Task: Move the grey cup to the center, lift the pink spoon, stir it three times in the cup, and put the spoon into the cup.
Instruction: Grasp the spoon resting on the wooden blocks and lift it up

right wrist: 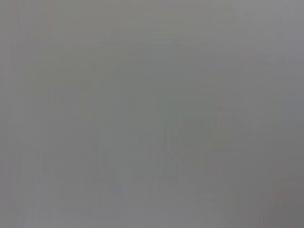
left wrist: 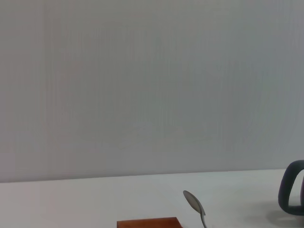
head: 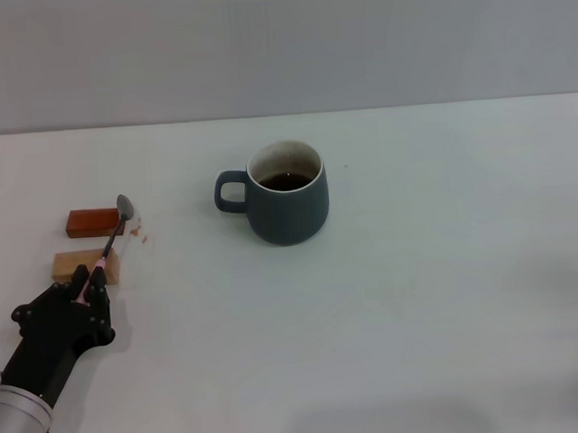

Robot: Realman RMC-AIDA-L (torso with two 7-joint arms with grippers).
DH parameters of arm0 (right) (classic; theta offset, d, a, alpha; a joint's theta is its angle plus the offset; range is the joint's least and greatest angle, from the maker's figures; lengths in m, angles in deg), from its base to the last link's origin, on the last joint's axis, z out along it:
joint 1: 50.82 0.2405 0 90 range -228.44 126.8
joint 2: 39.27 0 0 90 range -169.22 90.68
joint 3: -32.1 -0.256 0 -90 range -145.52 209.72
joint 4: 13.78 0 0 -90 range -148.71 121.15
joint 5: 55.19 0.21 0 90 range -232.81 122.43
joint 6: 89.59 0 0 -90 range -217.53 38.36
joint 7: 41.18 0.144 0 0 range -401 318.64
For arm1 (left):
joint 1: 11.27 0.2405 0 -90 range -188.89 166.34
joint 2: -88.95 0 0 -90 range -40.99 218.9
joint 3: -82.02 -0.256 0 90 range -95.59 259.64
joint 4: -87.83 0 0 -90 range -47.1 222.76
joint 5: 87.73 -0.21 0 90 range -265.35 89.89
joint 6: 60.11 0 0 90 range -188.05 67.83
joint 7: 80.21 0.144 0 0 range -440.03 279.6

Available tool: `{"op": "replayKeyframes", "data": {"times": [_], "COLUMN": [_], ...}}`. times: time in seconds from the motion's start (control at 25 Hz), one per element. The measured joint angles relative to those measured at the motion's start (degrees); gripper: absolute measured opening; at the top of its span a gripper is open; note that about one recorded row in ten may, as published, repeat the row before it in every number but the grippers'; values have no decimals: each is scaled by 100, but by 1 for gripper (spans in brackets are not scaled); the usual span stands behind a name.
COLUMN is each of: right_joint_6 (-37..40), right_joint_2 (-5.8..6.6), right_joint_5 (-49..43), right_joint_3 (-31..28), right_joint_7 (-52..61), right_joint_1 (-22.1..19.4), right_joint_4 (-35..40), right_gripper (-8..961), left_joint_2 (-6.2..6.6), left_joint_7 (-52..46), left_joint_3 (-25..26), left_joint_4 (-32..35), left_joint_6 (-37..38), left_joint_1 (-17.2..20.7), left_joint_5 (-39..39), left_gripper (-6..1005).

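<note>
The grey cup (head: 288,205) stands upright near the middle of the table, its handle (head: 231,192) pointing left and dark liquid inside. The pink spoon (head: 112,239) lies slanted at the left, its metal bowl (head: 123,204) over the end of the red-brown block and its pink handle running down into my left gripper (head: 85,285), which is shut on the handle's end. The left wrist view shows the spoon bowl (left wrist: 193,202) and part of the cup's handle (left wrist: 290,190). My right gripper is out of view.
A red-brown block (head: 93,222) and a tan wooden block (head: 84,263) lie side by side at the left, under and beside the spoon. The red-brown block (left wrist: 149,223) also shows in the left wrist view. A grey wall stands behind the white table (head: 422,297).
</note>
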Motion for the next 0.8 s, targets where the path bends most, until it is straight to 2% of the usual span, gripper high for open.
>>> {"op": "replayKeyframes", "data": {"times": [0.8], "right_joint_6": [-1], "right_joint_2": [0], "right_joint_5": [0], "right_joint_3": [6], "right_joint_7": [0], "right_joint_1": [0], "right_joint_4": [0], "right_gripper": [-2], "left_joint_2": [53], "left_joint_7": [5], "left_joint_3": [-1], "left_joint_4": [-157], "left_joint_6": [113], "left_joint_1": [15], "left_joint_5": [-7], "left_gripper": [135]}}
